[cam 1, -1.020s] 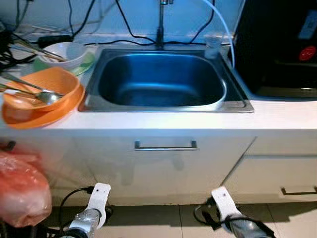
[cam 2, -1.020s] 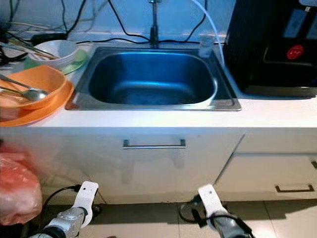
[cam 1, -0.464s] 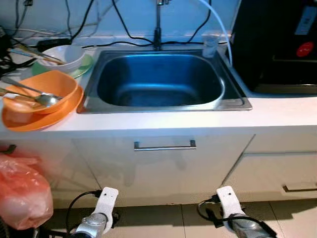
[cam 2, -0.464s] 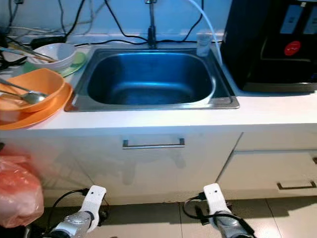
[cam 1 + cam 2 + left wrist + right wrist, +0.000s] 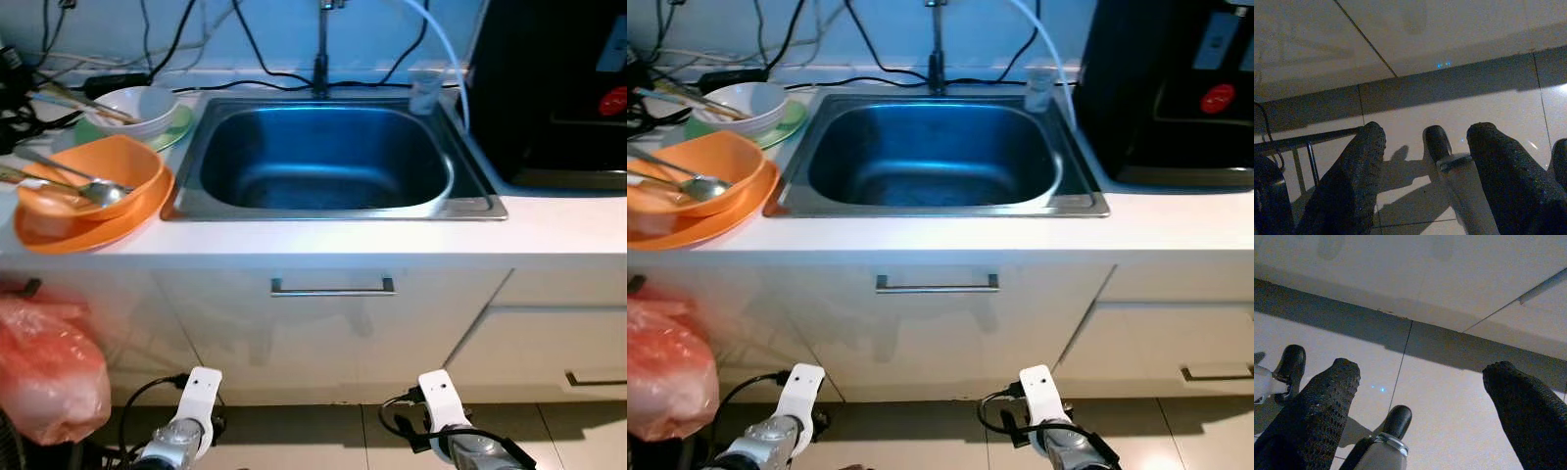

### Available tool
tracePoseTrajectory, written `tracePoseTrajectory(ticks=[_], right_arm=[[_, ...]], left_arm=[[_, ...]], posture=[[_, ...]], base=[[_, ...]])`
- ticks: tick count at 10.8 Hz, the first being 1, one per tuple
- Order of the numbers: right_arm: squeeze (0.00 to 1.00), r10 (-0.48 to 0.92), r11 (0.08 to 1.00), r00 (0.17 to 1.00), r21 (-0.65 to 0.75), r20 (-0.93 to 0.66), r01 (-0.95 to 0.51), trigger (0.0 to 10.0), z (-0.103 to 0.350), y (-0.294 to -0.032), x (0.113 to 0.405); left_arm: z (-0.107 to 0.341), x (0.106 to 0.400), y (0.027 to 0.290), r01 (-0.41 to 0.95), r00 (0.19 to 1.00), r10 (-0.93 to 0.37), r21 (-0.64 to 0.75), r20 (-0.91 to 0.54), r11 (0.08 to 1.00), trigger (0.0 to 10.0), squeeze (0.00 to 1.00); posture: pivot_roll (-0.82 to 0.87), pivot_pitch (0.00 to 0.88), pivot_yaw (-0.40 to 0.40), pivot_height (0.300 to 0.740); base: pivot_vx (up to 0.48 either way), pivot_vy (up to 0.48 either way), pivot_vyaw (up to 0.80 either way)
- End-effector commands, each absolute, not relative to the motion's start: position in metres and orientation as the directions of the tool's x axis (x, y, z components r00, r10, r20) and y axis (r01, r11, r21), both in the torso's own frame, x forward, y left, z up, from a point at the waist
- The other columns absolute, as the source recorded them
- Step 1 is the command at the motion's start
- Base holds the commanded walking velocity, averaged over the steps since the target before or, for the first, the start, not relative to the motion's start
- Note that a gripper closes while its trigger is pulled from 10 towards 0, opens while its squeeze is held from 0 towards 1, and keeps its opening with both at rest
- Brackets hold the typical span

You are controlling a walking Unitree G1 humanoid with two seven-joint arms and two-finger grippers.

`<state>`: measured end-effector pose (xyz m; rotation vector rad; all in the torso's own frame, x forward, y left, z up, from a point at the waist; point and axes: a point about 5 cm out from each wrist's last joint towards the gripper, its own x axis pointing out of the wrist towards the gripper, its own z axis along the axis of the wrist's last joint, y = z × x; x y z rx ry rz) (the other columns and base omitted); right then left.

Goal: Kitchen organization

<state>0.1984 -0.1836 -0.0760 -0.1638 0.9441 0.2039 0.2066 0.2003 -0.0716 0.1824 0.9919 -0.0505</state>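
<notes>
An orange bowl (image 5: 93,174) with a metal spoon (image 5: 98,191) in it sits on an orange plate (image 5: 59,233) at the counter's left. Behind it a white bowl (image 5: 137,106) holding chopsticks rests on a green plate (image 5: 174,129). The steel sink (image 5: 323,157) is in the middle and has nothing in it. A small clear cup (image 5: 423,90) stands at its back right corner. Both arms hang low before the cabinet, the left arm (image 5: 196,397) and the right arm (image 5: 438,399). My left gripper (image 5: 1428,129) and right gripper (image 5: 1423,368) are open over the floor tiles, holding nothing.
A black appliance (image 5: 554,88) fills the counter's right end. Cables (image 5: 245,44) run along the back wall behind the tap (image 5: 320,49). A cabinet handle (image 5: 331,288) sits below the sink, with a drawer (image 5: 558,338) to its right. A red plastic bag (image 5: 49,367) hangs low left.
The camera has swayed a little, shifting the whole picture. Both arms still hang low, and the dishes on the counter have not moved.
</notes>
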Motion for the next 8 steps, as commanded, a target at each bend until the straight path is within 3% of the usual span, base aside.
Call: tracePoseTrajectory(ticks=[1, 4, 6, 8], right_arm=[[0.00, 0.083, 0.975, 0.590, -0.058, -0.803, -0.216, 10.0, -0.072, -0.188, 0.205], [0.00, 0.108, 0.991, 0.744, 0.007, -0.659, -0.137, 10.0, -0.046, -0.186, 0.242], [0.00, 0.081, 0.996, 0.820, 0.029, -0.566, -0.079, 10.0, -0.031, -0.185, 0.258], [0.00, 0.069, 0.997, 0.862, 0.051, -0.502, -0.050, 10.0, -0.022, -0.185, 0.264]], left_arm=[[-0.062, 0.223, 0.201, 0.081, 0.593, 0.053, 0.125, -0.804, 0.989, 10.0, 0.00], [-0.029, 0.272, 0.175, 0.053, 0.751, -0.026, 0.022, -0.660, 0.998, 10.0, 0.00], [-0.016, 0.286, 0.163, 0.111, 0.780, -0.090, -0.005, -0.620, 0.994, 10.0, 0.00], [-0.008, 0.292, 0.169, 0.144, 0.790, -0.117, -0.004, -0.601, 0.990, 10.0, 0.00]], posture=[[0.04, 0.000, 0.005, 0.740], [0.01, 0.000, 0.036, 0.740], [-0.01, 0.000, 0.070, 0.740], [-0.02, 0.000, 0.097, 0.740]], base=[[0.000, 0.000, 0.00], [0.000, 0.000, 0.00], [0.000, 0.000, 0.00], [0.000, 0.000, 0.00]])
